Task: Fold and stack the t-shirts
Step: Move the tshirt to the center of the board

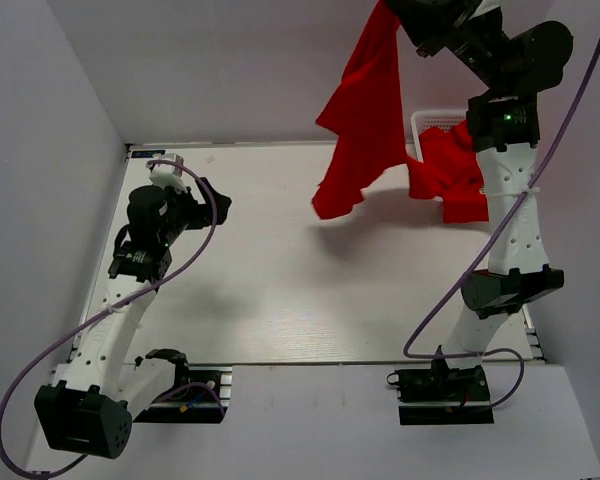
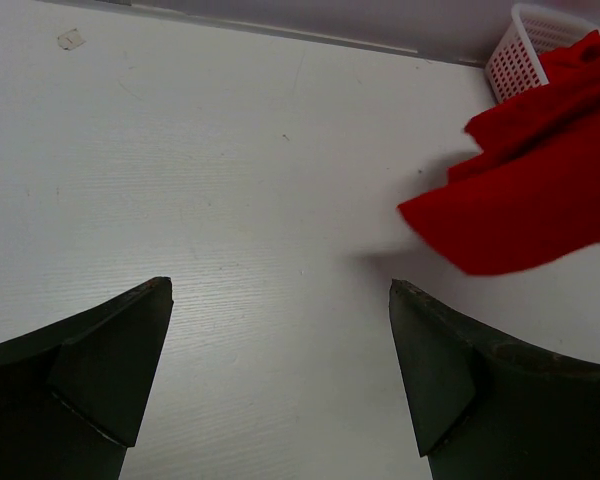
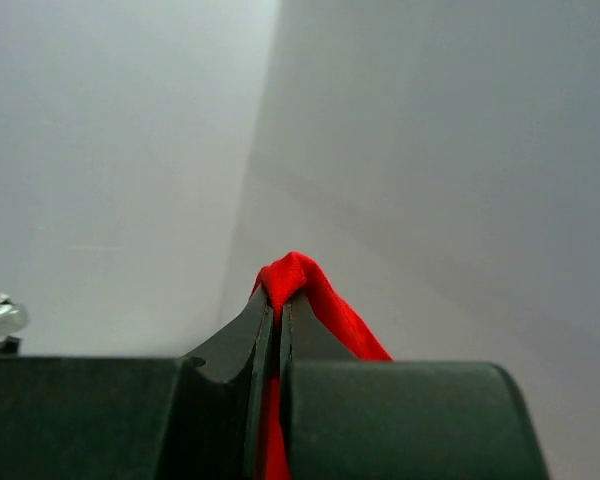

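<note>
My right gripper (image 1: 402,8) is raised high at the back right and is shut on a red t-shirt (image 1: 365,110), which hangs from it well above the table. In the right wrist view the cloth (image 3: 305,285) bunches out between the closed fingers (image 3: 250,330). More red t-shirts (image 1: 452,170) spill over the white basket (image 1: 430,120) at the back right. My left gripper (image 1: 220,207) is open and empty over the left part of the table. In the left wrist view the hanging shirt (image 2: 530,190) shows to the right of the gripper (image 2: 280,300).
The white mesh basket also shows in the left wrist view (image 2: 525,50), at the far right by the back wall. Grey walls close in the white table (image 1: 280,280) on the left, back and right.
</note>
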